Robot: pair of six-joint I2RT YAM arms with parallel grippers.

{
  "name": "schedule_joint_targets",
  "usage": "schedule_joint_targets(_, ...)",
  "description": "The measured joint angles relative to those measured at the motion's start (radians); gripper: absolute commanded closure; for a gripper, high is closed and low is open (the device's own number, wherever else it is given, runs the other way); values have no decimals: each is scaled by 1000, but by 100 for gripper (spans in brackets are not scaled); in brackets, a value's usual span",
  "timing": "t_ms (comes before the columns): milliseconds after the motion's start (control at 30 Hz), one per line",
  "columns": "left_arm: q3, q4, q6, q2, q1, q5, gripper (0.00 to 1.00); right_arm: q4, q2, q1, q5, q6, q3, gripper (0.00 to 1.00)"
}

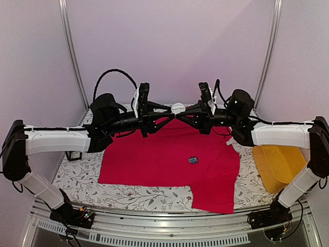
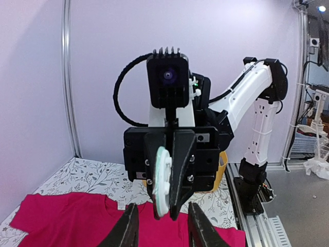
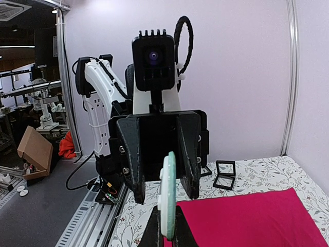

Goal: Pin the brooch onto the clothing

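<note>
A: Who has the pale disc (image 3: 167,188) (the brooch, I think)?
B: The right gripper (image 3: 167,231) pinches it, up over the red T-shirt (image 1: 154,154). The left gripper (image 2: 163,229) faces it, jaws apart.
A: So?
B: Left should squeeze its rim gently before right lets go.

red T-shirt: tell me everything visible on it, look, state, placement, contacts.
The red T-shirt is plain, bright, soft-looking fabric with short sleeves. It is spread mostly flat on the floral tablecloth. Its far part lies beneath the raised arms, and its right-hand section reaches closest to the table's near edge. A small dark round item sits on it, right of centre. It is lightly creased, not bunched. Nothing grips it.
</note>
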Motion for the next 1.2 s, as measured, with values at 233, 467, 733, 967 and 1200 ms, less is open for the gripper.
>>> schedule_joint_targets(233, 35, 1, 0, 16, -5, 9, 99, -3, 0, 0, 6, -2, 0, 100)
schedule_joint_targets(467, 51, -34, 18, 19, -3, 17, 100, -17, -2, -3, -2, -11, 0, 71)
schedule_joint_targets(733, 82, -251, 117, -7, -6, -12, 100, -352, -14, -73, -74, -126, 86, 21)
schedule_joint_targets(967, 182, -581, 264, -23, -6, -93, 100, -879, -40, -147, -12, -410, 286, 44)
schedule_joint_targets(1200, 237, -771, 330, -8, -6, -127, 100, -1035, -36, -40, 89, -526, 329, 62)
